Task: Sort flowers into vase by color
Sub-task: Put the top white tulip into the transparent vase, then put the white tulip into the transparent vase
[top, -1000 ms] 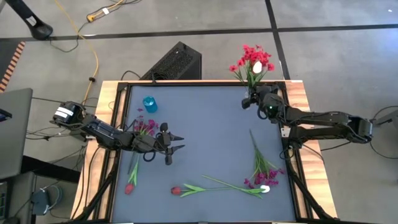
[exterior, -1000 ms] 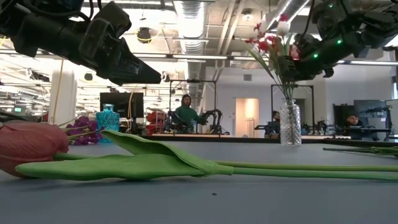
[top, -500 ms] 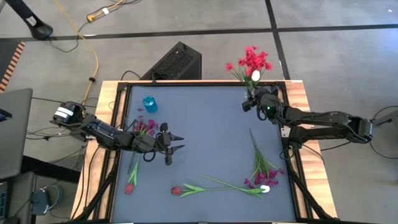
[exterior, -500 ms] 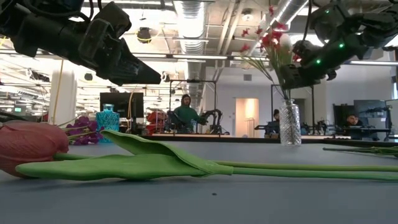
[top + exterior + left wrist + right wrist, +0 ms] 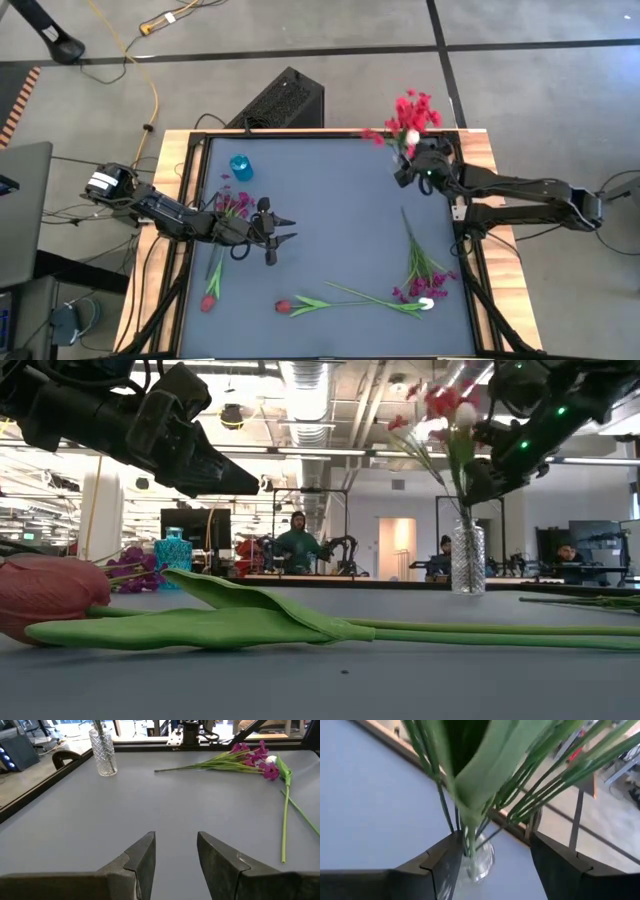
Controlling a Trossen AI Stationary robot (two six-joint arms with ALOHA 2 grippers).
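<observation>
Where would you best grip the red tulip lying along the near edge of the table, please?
Probably mid-stem on the red tulip, just past its bloom, coming straight down from above: it lies flat with the bloom toward the left arm's side, and the thin stem suits closing fingers better than the soft head.

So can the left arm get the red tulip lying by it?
Probably yes. The left gripper hangs open and empty, and the red tulip lies close on the bare table with nothing over it.

No readable text, label, brand, number or sign appeared anywhere in these views, on the table or in the room behind.
</observation>
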